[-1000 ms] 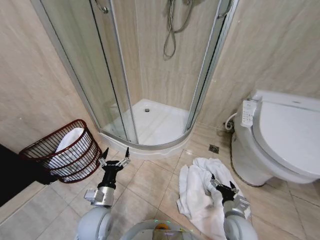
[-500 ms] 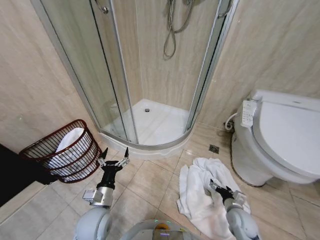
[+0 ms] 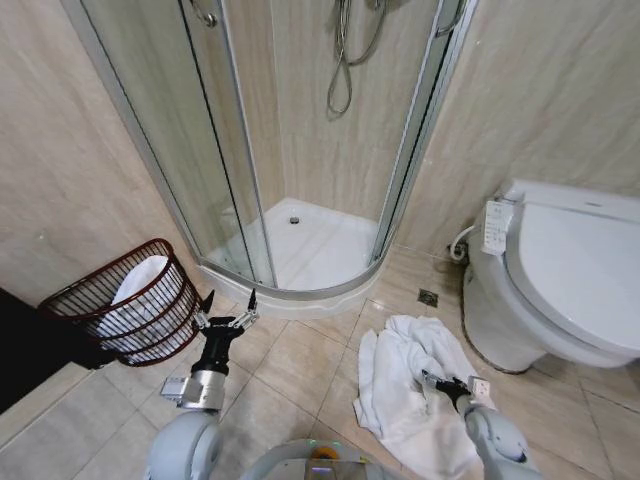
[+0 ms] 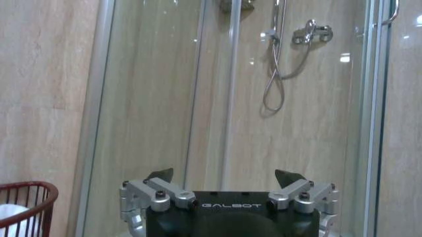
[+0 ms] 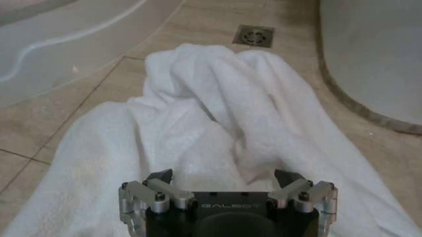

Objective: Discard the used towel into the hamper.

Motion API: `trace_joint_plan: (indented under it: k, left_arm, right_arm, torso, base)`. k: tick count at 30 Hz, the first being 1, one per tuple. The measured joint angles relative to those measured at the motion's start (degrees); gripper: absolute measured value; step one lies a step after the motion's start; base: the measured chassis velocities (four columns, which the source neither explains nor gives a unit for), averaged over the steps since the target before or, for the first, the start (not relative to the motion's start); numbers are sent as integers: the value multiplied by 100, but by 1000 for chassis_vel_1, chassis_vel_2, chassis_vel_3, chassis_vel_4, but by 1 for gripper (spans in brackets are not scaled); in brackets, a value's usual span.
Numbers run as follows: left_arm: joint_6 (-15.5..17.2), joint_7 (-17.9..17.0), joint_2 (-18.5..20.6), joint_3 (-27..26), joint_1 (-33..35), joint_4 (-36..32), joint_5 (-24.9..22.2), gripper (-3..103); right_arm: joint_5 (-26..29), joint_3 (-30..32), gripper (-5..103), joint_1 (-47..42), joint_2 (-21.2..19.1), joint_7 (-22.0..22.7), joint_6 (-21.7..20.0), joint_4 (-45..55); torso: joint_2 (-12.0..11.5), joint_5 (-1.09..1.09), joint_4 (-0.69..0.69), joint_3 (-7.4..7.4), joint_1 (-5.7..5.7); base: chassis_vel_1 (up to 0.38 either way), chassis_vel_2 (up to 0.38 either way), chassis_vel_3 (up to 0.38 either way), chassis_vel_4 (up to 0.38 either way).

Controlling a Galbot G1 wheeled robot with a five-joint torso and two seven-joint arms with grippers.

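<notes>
The towel (image 3: 410, 385) lies crumpled on the floor tiles (image 3: 290, 370) between the shower tray (image 3: 310, 250) and the toilet (image 3: 560, 280), so the job is at its opening step: nothing is lifted and nothing of this towel has reached the hamper (image 3: 130, 300). The right gripper (image 3: 447, 384) hangs low over the cloth's near folds with its fingers spread apart and holding nothing; in the right wrist view the two fingertips (image 5: 160, 176) frame a raised ridge of the towel (image 5: 218, 123), but whether they touch the cloth I cannot tell. Left to do, as I judge it: close on a fold, lift, carry the towel across to the robot's left and let it go in the hamper. The hamper stands well apart from the towel, against the left wall beside the shower glass (image 3: 170, 140), and something white already lies inside it. The left gripper (image 3: 227, 310) is held up near the hamper, fingers apart and empty, pointing toward the shower. The towel's near edge is hidden behind the right arm, and the hamper's base is hard to make out.
</notes>
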Motion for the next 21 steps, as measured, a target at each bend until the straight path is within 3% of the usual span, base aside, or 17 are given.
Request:
trace_joint_plan:
  k: [6,18,20,21]
  left_arm:
    - [-3,-5,54,-20,-30,-16,-54,100]
    - [14,7,126,-110,-14,-227,-208,100]
    - [-30,27,132,-134,-14,-234,-243,100]
    - [-30,27,132,-134,-14,-234,-243,100]
  right_arm:
    - [-124,74,100,183,64,-487,-82,-220]
    - [-426,63,103,537,108,-806,-189,-624]
    - [-426,37,83,567,151,-777,-196,-675]
    - [-426,37,83,567,151,-777,-196,-675]
  torso:
    - [0,-2,0,0,0]
    - [1,-2,0,0,0]
    - [1,-1,1,1,0]
    - [1,-1,1,1,0]
  base:
    - [0,0,0,0]
    - [0,0,0,0]
    - [0,0,0,0]
    - [0,0,0,0]
